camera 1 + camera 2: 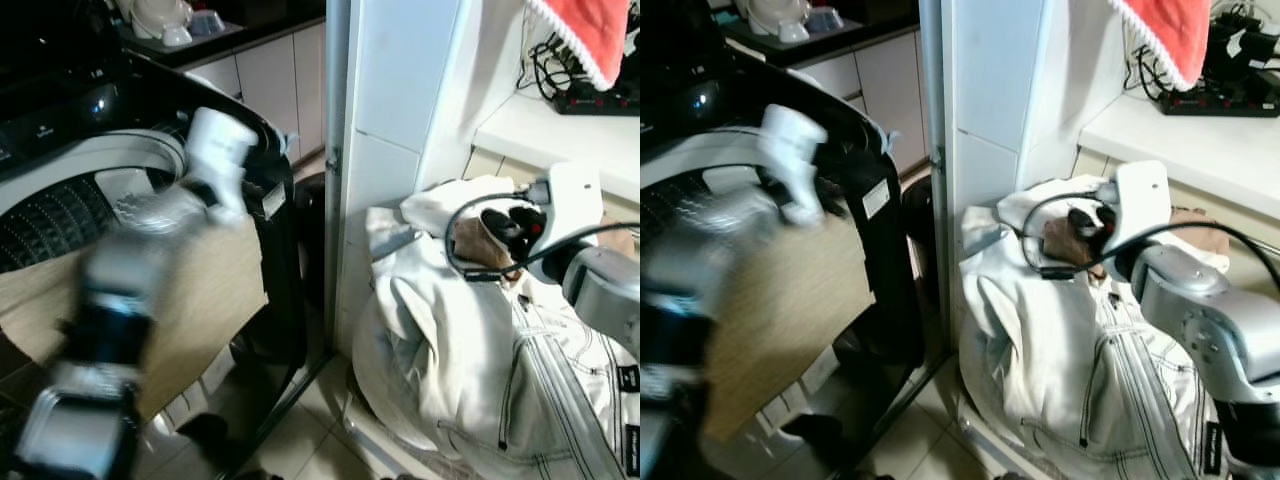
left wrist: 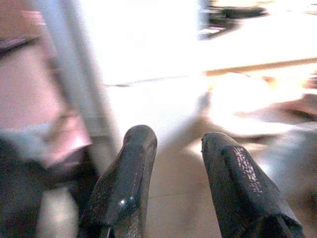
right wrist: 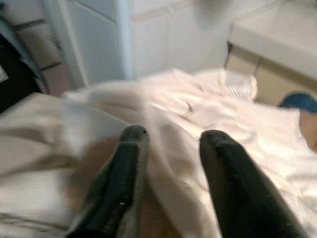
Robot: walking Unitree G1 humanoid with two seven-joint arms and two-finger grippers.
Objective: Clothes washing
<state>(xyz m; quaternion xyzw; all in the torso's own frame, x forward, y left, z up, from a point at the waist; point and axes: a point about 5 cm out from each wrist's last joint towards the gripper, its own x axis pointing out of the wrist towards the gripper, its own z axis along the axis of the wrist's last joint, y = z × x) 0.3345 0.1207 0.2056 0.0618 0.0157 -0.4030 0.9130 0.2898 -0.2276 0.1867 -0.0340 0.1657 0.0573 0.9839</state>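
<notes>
On the left stands the top-loading washing machine point(image 1: 60, 190), its black body open at the top with the drum's perforated wall showing. A beige cloth point(image 1: 205, 290) hangs over its near rim and down the front. The left arm point(image 1: 150, 260) stretches up across that cloth toward the drum opening, motion-blurred, its white wrist end raised at the rim. In the left wrist view the left hand point(image 2: 176, 141) has its 2 black fingers parted with nothing between them.

A white pillar point(image 1: 400, 110) separates the machine from the laundry. Right of it sits a heap of white clothes point(image 1: 460, 370), a stitched jacket on top with a brown garment point(image 1: 480, 245) tucked in at the far side. The right arm point(image 1: 610, 290) bends in from the right, its white wrist over the heap. The right hand point(image 3: 168, 136) points nearly level over the pile, tilted slightly down, fingers apart, tips close above the white fabric and gripping nothing.

Far right, a red cloth point(image 1: 585, 35) hangs above a white worktop point(image 1: 540, 135).
</notes>
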